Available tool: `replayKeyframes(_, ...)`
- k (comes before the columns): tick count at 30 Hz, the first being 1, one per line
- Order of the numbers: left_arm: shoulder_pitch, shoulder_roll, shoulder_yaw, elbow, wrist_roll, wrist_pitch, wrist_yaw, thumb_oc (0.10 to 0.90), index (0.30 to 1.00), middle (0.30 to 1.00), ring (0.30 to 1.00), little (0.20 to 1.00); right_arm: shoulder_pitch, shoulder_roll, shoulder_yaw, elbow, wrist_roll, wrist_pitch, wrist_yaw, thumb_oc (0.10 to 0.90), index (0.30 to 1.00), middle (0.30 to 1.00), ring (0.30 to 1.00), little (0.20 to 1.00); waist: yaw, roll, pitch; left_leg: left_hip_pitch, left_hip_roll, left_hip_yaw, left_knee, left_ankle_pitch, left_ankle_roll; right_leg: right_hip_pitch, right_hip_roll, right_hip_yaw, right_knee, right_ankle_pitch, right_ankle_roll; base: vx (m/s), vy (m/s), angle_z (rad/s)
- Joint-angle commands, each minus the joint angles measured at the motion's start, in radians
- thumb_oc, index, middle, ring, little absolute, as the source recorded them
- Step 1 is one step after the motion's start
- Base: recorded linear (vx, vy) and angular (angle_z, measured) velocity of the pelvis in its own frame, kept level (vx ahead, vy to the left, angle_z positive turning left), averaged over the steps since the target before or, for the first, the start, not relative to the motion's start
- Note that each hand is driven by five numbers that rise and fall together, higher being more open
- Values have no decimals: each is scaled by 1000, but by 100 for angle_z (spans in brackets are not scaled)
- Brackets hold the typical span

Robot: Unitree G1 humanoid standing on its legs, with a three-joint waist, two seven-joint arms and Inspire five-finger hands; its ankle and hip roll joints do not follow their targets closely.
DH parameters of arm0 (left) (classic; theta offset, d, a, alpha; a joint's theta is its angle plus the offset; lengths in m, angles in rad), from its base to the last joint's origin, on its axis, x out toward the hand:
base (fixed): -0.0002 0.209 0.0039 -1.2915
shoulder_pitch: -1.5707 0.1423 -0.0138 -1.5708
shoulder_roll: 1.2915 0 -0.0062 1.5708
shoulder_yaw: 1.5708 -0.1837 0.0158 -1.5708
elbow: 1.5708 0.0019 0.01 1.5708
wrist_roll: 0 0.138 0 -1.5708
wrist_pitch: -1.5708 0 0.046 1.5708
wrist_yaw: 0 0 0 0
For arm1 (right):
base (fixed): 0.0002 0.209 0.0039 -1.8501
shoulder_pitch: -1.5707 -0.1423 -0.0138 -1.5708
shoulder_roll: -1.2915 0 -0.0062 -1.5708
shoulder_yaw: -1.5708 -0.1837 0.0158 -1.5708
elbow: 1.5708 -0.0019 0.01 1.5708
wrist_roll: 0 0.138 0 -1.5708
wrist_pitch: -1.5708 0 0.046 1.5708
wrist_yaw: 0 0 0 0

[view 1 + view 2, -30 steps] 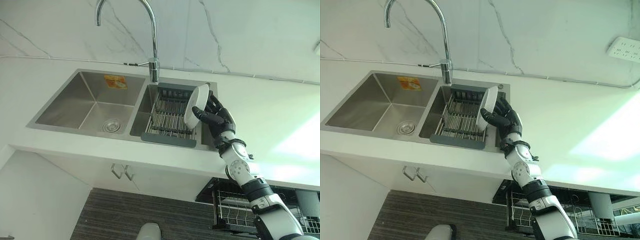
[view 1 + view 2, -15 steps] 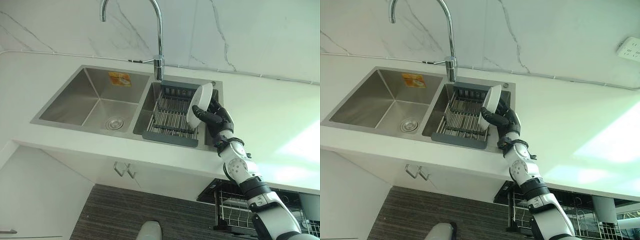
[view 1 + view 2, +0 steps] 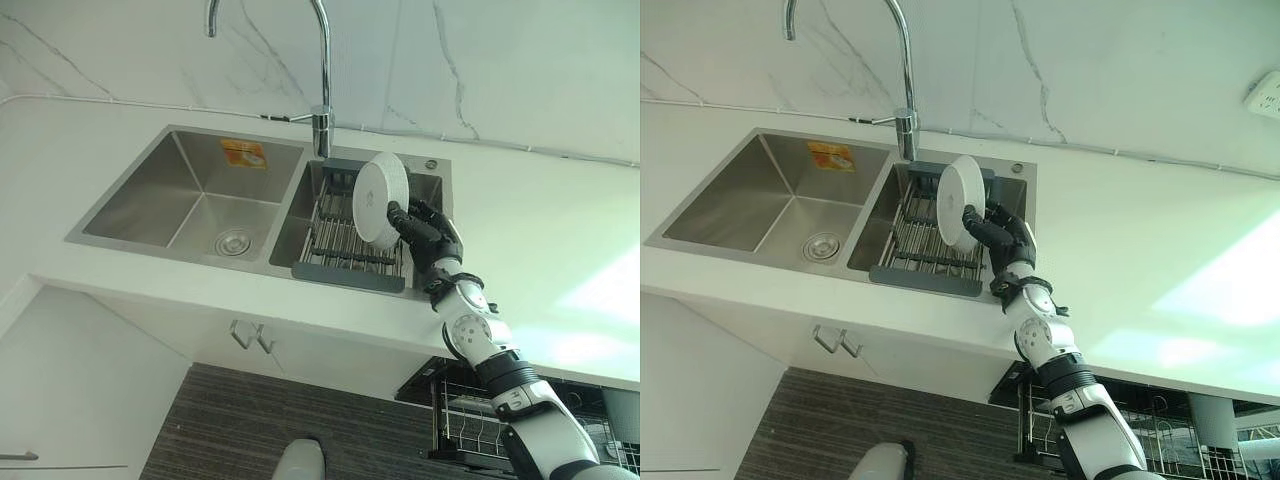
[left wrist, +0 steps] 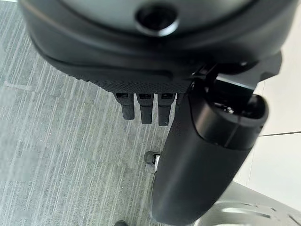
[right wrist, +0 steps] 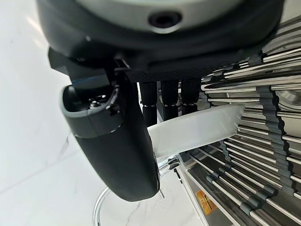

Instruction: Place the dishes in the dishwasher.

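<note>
Progress looks early to us: one white plate (image 3: pixel 381 185) still stands in the drying rack (image 3: pixel 340 235) in the sink's (image 3: pixel 190 190) smaller basin, and nothing we can see has reached the dishwasher yet. Its wire basket (image 3: pixel 470 420) shows under the counter (image 3: pixel 540 230) at about five o'clock from the rack, so carrying the plate down there and setting it in is still to come, by our judgement. We cannot tell whether other dishes remain in the rack.

Our right hand (image 3: pixel 425 232) grips the plate at its lower rim, at roughly four o'clock on the disc. In the right wrist view the thumb (image 5: pixel 115 141) presses one face while the fingers (image 5: pixel 169 96) curl behind the other, the white edge pinched between them. The plate stands nearly upright, just below the faucet (image 3: pixel 320 70).

Our left hand (image 4: pixel 155 80) hangs over the floor (image 4: pixel 56 150), fingers relaxed and holding nothing.
</note>
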State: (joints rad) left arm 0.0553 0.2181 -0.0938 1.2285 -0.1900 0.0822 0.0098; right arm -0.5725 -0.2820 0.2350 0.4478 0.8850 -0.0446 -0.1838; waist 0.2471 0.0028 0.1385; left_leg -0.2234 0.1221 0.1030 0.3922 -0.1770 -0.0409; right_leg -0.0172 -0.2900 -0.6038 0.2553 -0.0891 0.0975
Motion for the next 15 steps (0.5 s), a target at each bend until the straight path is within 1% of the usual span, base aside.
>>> replayKeyframes(1, 4, 61, -52, 20, 17, 5, -5, 800, 900, 900, 900, 900, -119, -28, -12, -34, 4, -120, 25, 400, 300, 300, 300, 300, 4, -12, -61, 47, 36, 62, -92, 0, -33, 54, -76, 69, 45, -75, 102, -83, -45, 0)
replayKeyframes(3, 1, 60, -52, 15, 16, 10, -3, 800, 900, 900, 900, 900, -116, -30, -15, -54, 19, -128, 31, 400, 300, 300, 300, 300, -1, -13, -61, 50, 38, 66, -92, -1, -33, 51, -75, 72, 45, -73, 102, -75, -40, -1)
replayKeyframes(7, -3, 58, -46, 4, 24, 18, -5, 800, 900, 900, 900, 900, -98, -34, -25, -145, 56, -148, 62, 400, 300, 300, 300, 300, -26, -16, -62, 65, 48, 83, -92, -4, -33, 39, -69, 84, 45, -69, 101, -60, -33, -9)
replayKeyframes(9, -6, 52, -45, -1, 31, 25, 0, 800, 900, 900, 900, 900, -77, -26, -29, -213, 141, -164, 118, 400, 300, 300, 300, 300, -45, -18, -62, 75, 54, 95, -92, -6, -33, 30, -64, 95, 45, -67, 100, -49, -48, -16)
replayKeyframes(11, -9, 52, -43, -4, 46, 33, -3, 800, 900, 900, 900, 900, -55, -11, -31, -292, 266, -194, 218, 400, 300, 300, 300, 300, -63, -21, -64, 84, 62, 107, -92, -7, -34, 23, -59, 106, 45, -67, 102, -40, -55, -19)
replayKeyframes(12, -14, 53, -44, 1, 45, 35, -3, 800, 900, 900, 900, 900, -44, -4, -34, -356, 307, -192, 237, 400, 300, 300, 300, 300, -75, -22, -65, 92, 67, 115, -92, -9, -34, 18, -55, 115, 45, -67, 103, -25, -58, -30)
replayKeyframes(14, -24, 52, -52, 7, 56, 37, -4, 800, 900, 900, 900, 900, -29, 5, -41, -433, 338, -213, 262, 400, 300, 300, 300, 300, -92, -23, -67, 103, 72, 124, -92, -13, -34, 12, -47, 129, 45, -68, 105, -54, -54, -37)
replayKeyframes(15, -30, 51, -57, 10, 55, 39, -1, 800, 900, 900, 900, 900, -21, 5, -50, -481, 361, -216, 270, 400, 300, 300, 300, 300, -106, -23, -66, 97, 75, 139, -92, 6, -24, -4, -44, 130, 45, -51, 94, -88, -51, -40)
